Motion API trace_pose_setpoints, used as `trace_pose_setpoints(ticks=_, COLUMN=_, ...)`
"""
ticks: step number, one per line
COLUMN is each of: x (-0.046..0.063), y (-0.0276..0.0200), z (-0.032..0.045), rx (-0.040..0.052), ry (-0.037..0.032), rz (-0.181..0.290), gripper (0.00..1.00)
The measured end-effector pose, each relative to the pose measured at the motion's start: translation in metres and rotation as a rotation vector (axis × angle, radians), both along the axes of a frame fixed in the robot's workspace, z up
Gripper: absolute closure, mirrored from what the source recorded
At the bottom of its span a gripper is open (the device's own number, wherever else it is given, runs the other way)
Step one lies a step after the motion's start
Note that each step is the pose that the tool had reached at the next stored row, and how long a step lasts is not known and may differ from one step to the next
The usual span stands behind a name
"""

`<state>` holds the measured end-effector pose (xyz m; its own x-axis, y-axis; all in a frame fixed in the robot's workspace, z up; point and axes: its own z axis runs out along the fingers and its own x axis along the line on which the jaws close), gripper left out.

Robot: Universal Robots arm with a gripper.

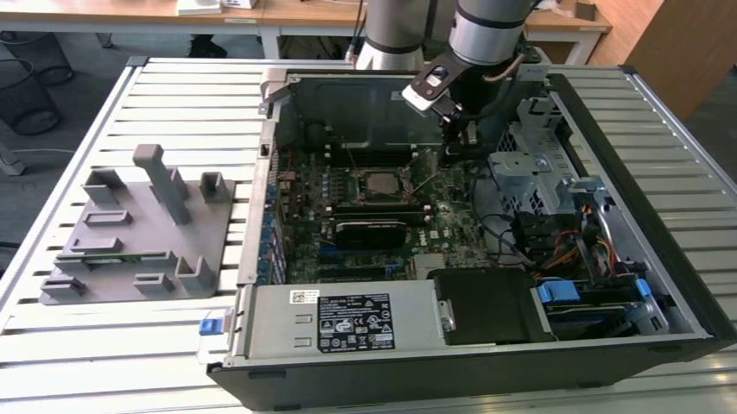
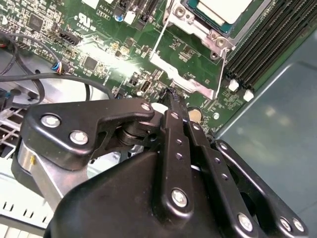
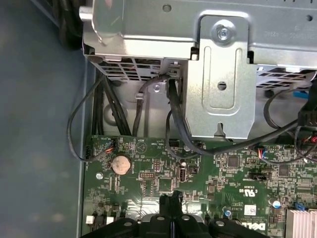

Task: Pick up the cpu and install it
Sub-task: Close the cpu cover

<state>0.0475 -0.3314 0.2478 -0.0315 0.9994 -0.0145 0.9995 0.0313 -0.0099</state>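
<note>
Open computer case (image 1: pixel 461 379) lying on a slatted table (image 1: pixel 173 95), green board (image 1: pixel 302 216) facing up. Cpu (image 1: pixel 377 182) seated in its socket toward the far side of the board, ringed by a metal frame. In the second wrist view, the same cpu (image 2: pixel 218 7) as a pale square top inside that frame, with a second metal plate (image 2: pixel 183 74) just beside it.

Gripper (image 1: pixel 451 153) hanging down inside the case, over the board, near the cpu on the exterior view's right and clear of it. Fingers (image 2: pixel 173 139) (image 3: pixel 165 206) pressed together in both wrist views, nothing seen between them.

Round coin battery (image 3: pixel 120 164) on the board near the fingertips, silver drive cage (image 3: pixel 218 74) past it. Black block (image 1: pixel 371 231) on the near side of the cpu. Grey plate with upright posts (image 1: pixel 127 233) on the table, well apart from the case on the exterior view's left.
</note>
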Motion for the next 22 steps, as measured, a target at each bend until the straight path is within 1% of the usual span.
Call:
trace_pose_setpoints(ticks=3, x=0.0, y=0.0, z=-0.0032, rx=0.0001, ry=0.001, rz=0.0, gripper=0.89)
trace_pose_setpoints(ticks=22, x=-0.018, y=0.0001, z=-0.0034, rx=0.0, ry=0.0016, rz=0.0, gripper=0.89)
